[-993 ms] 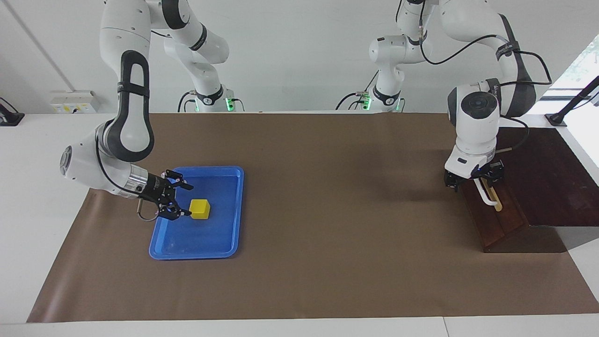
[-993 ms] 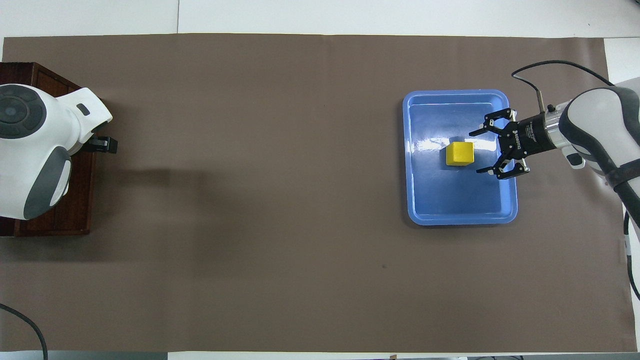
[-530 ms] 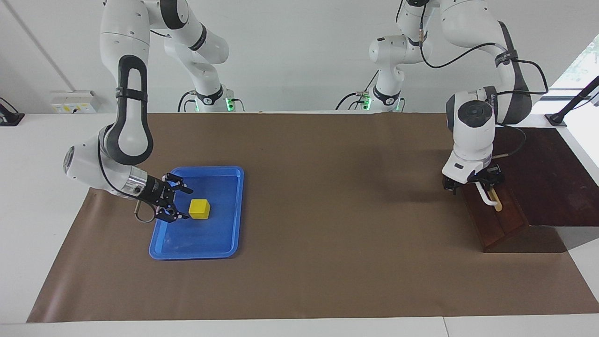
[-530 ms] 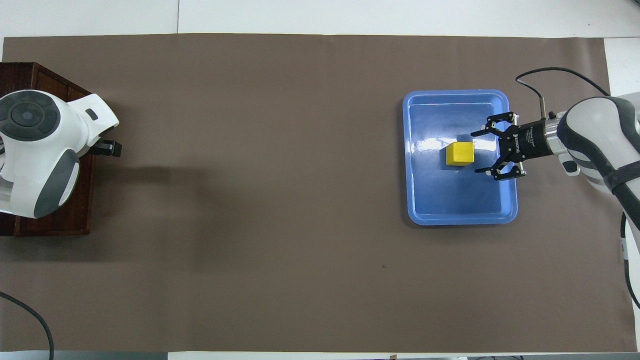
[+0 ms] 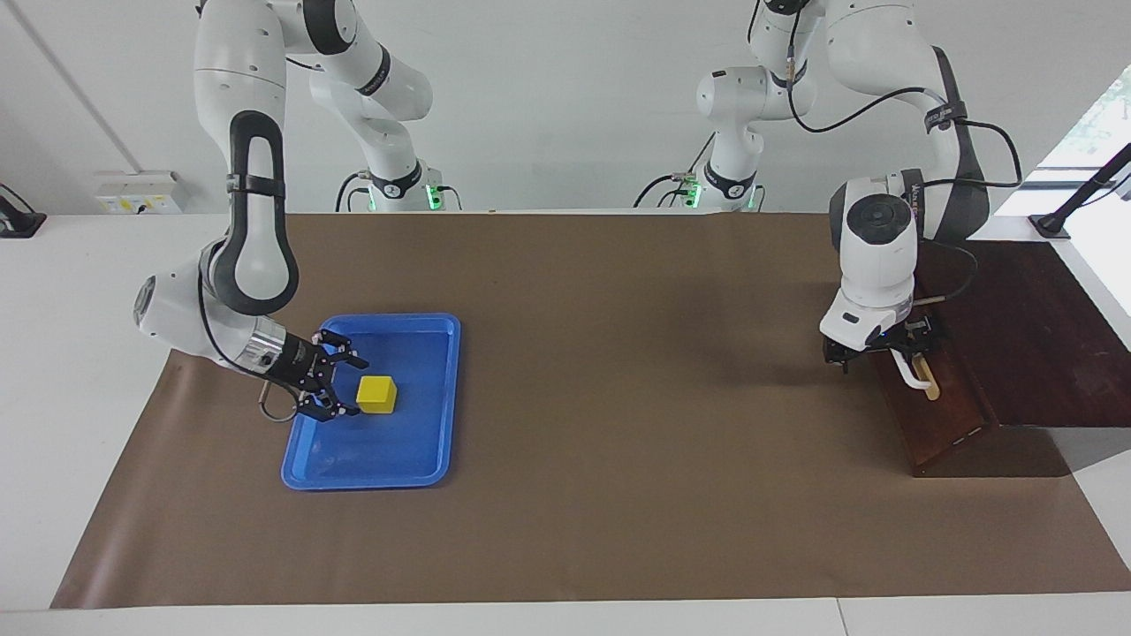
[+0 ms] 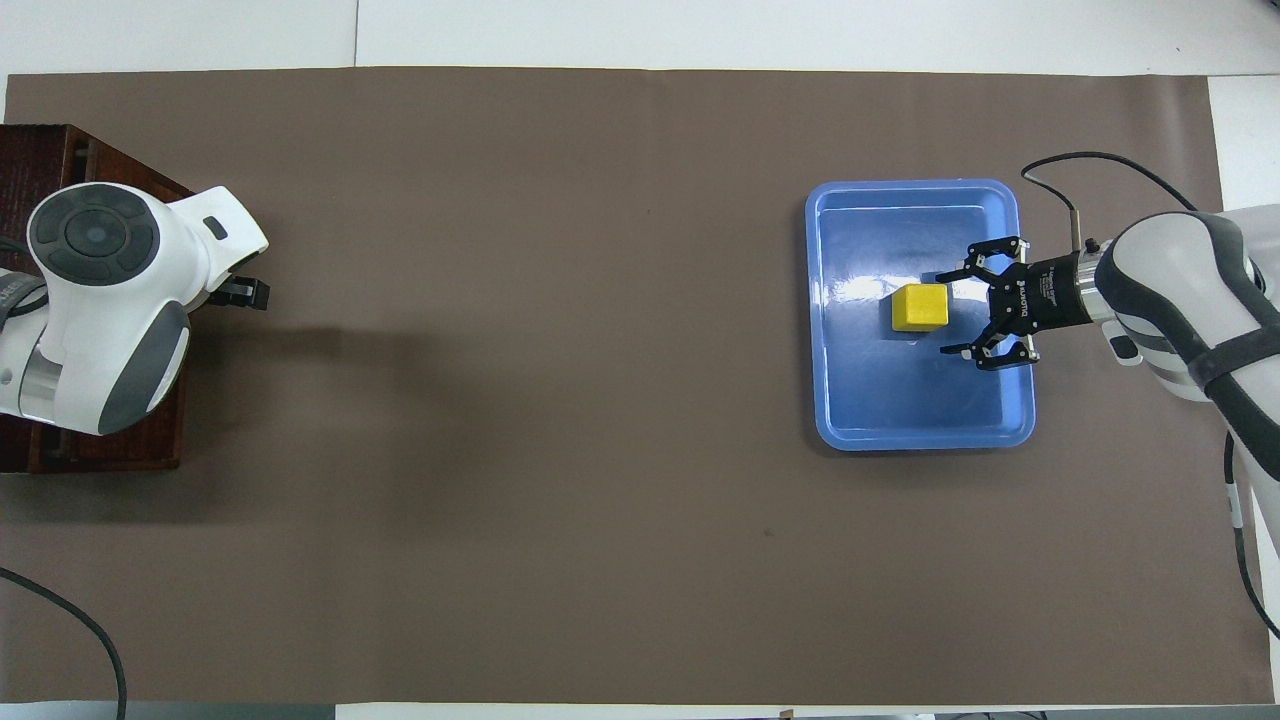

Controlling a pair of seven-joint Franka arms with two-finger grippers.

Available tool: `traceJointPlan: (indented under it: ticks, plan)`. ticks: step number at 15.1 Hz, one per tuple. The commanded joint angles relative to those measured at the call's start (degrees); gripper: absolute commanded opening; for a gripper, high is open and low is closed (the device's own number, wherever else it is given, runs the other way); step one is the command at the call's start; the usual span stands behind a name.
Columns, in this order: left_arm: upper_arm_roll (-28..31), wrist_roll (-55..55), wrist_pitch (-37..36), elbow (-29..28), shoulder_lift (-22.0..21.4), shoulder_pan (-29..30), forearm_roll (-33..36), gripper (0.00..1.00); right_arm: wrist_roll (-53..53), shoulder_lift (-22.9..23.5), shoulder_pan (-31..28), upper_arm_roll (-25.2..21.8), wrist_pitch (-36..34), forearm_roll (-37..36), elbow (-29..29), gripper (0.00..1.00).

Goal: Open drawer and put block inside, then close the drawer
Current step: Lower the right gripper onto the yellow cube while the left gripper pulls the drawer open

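Movement in the facing view was at the drawer (image 5: 938,420), well apart from the blue tray (image 5: 371,481): the left gripper (image 5: 886,350) at the white handle (image 5: 915,376) had drawn toward the tray, apparently starting the drawer open, its grip untellable. Overhead, the right gripper (image 6: 958,312), fingers spread and empty, had settled beside the block (image 6: 920,307) resting in the tray, so pickup remained.

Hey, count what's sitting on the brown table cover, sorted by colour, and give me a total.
Yellow: 1, the block in the tray.
Blue: 1, the plastic tray.
Dark reddish-brown: 1, the drawer unit at the left arm's end.
Total: 3
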Motion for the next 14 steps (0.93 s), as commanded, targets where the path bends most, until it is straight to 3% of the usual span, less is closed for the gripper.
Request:
traceJointPlan:
  ticks: [1, 14]
  plan:
    - [0.2, -1.3, 0.8, -0.3, -0.2, -1.9, 0.7, 1.0, -2.4, -1.8, 0.1, 0.3, 2.0, 2.1, -3.0, 0.95]
    - [0.2, -5.7, -3.3, 1.3, -0.2, -8.6, -4.2, 1.0, -5.4, -2.0, 0.1, 0.3, 3.8, 2.3, -4.4, 0.92]
